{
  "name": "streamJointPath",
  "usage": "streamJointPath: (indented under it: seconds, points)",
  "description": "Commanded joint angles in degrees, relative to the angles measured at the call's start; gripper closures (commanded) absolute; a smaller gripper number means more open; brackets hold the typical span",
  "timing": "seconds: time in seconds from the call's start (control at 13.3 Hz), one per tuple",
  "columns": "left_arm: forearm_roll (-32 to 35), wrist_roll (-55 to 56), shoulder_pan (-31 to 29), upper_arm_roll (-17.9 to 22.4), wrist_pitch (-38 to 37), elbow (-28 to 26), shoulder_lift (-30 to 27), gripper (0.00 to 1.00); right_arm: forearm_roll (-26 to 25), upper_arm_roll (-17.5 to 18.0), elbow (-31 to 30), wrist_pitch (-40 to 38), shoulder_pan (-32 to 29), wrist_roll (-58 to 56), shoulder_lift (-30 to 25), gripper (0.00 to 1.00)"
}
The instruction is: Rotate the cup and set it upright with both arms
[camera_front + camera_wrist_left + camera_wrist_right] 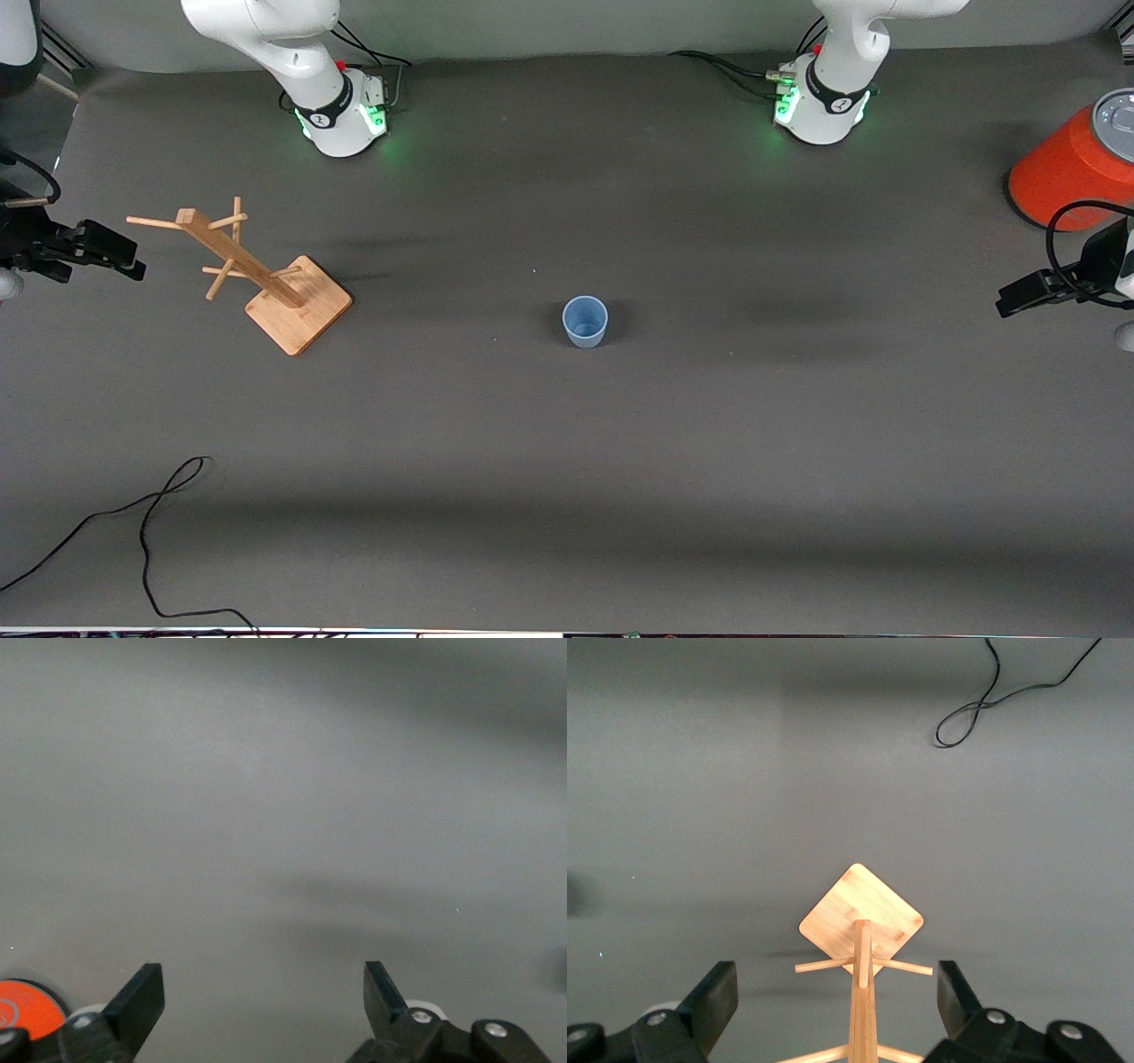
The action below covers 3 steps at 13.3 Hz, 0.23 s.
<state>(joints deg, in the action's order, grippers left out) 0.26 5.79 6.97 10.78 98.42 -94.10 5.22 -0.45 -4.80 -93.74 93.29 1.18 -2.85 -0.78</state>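
the wooden rack [266, 279] and orange cylinder [1072, 168] flank the table [567, 496], both arms wait high, the left gripper [264, 997] by the cylinder, the right gripper [837, 997] over the rack, each wide open and empty, since the cup [585, 321] apparently already stands mid-table, mouth up, axis vertical.

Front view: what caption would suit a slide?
Blue cup stands upright mid-table, wooden rack beside it, both arms waiting.

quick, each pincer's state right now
Left pincer: open, empty, over bare table near the orange-red cylinder.
Right pincer: open, empty, over the wooden peg rack.
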Motion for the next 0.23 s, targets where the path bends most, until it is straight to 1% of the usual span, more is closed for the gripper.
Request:
streamJointPath:
  seconds: [0.0,0.15]
  points:
    - [-0.18,-1.83,1.47,1.0,-0.77,-1.09,-1.26,0.0,0.27,-0.13,-0.03,0.31,0.4,1.0,-0.19,0.0]
    - [-0.09,-1.83,1.47,0.91,-1.56,-0.91,-1.09,0.0,0.27,-0.13,-0.03,0.31,0.4,1.0,-0.19,0.0]
